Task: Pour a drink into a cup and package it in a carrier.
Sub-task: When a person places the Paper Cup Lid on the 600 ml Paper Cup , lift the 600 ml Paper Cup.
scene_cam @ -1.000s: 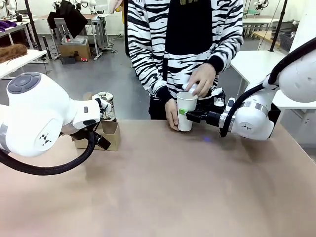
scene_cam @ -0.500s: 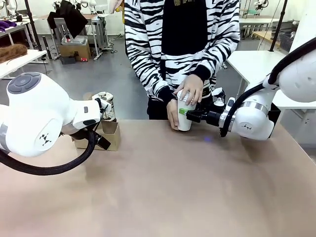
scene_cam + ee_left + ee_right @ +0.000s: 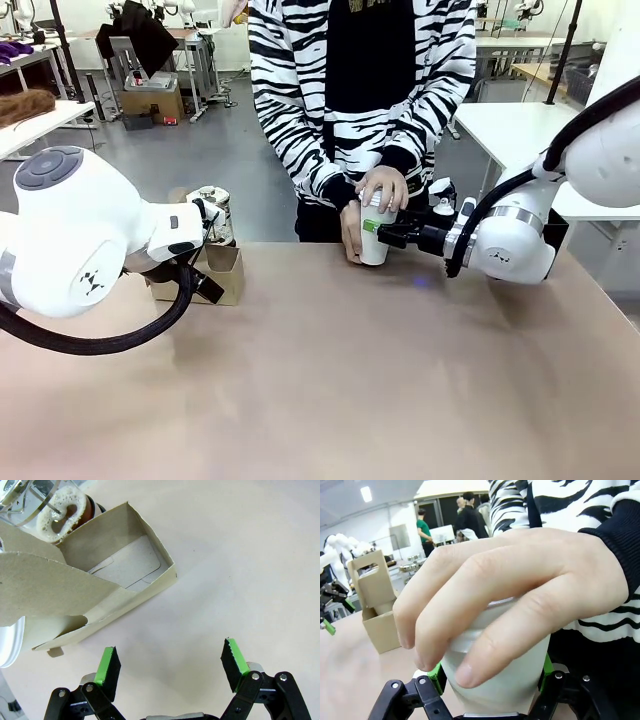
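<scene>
Two holds meet on one white cup (image 3: pixel 374 243), which stands at the far side of the table (image 3: pixel 330 380), right of the middle.
The cup is tall, plain and tapered, standing upright. The right gripper (image 3: pixel 378 232) is clamped on its body, green pads pressed to either side. One hand (image 3: pixel 383 187) of the person curls down over its ridged white top, and the other hand (image 3: pixel 350 230) wraps its side. The left gripper (image 3: pixel 170 662) hovers empty, jaws spread wide, just beside the brown cardboard carrier (image 3: pixel 100 587). Behind the carrier a glass carafe (image 3: pixel 212 212) holds the foamy dark drink (image 3: pixel 62 517).
</scene>
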### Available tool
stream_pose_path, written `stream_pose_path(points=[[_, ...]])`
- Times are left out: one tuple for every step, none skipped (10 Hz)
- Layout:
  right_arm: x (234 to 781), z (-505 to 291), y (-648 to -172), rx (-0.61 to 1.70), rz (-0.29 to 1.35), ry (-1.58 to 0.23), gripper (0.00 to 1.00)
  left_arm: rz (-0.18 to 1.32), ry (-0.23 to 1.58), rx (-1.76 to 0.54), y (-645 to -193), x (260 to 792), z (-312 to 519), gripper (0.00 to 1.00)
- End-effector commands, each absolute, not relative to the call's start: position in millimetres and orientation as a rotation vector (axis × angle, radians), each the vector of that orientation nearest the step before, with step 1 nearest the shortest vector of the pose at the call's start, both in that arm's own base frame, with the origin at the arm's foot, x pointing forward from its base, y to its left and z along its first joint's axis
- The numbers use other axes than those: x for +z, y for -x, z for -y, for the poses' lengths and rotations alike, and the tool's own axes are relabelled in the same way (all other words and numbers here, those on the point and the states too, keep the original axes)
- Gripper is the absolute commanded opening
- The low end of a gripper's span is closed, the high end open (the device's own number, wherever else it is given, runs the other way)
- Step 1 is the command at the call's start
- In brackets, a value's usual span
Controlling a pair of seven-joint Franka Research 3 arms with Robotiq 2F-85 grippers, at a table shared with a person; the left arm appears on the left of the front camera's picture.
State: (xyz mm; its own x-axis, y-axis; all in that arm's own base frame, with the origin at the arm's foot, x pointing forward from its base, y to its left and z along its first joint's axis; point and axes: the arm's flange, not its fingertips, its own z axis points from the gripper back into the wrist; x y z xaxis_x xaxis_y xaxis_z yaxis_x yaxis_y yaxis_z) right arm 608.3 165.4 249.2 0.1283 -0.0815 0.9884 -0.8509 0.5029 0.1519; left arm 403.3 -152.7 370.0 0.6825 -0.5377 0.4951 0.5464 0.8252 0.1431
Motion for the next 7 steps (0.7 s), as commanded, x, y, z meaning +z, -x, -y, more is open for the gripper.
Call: stream_pose_path(points=[[252.2,-168.5,-607.0,0.680,1.346,-0.912,0.81,0.551,0.021,-0.606,-403.3,370.4,152.1,1.00],[252.2,-168.5,-607.0,0.680,1.346,-0.912,0.81,0.551,0.021,-0.606,-403.3,370.4,152.1,1.00],[252.2,-168.5,-607.0,0.680,1.346,-0.912,0.81,0.551,0.021,-0.606,-403.3,370.4,152.1,1.00],[252.2,-168.5,-607.0,0.680,1.346,-0.912,0.81,0.551,0.021,-0.606,-403.3,370.4,152.1,1.00],[252.2,-168.5,-607.0,0.680,1.346,-0.912,0.81,0.551,0.021,-0.606,-403.3,370.4,152.1,1.00],[252.2,-168.5,-607.0,0.680,1.346,-0.912,0.81,0.551,0.021,-0.606,-403.3,370.4,152.1,1.00],[252.2,-168.5,-607.0,0.680,1.346,-0.912,0.81,0.551,0.021,-0.606,-403.3,370.4,152.1,1.00]])
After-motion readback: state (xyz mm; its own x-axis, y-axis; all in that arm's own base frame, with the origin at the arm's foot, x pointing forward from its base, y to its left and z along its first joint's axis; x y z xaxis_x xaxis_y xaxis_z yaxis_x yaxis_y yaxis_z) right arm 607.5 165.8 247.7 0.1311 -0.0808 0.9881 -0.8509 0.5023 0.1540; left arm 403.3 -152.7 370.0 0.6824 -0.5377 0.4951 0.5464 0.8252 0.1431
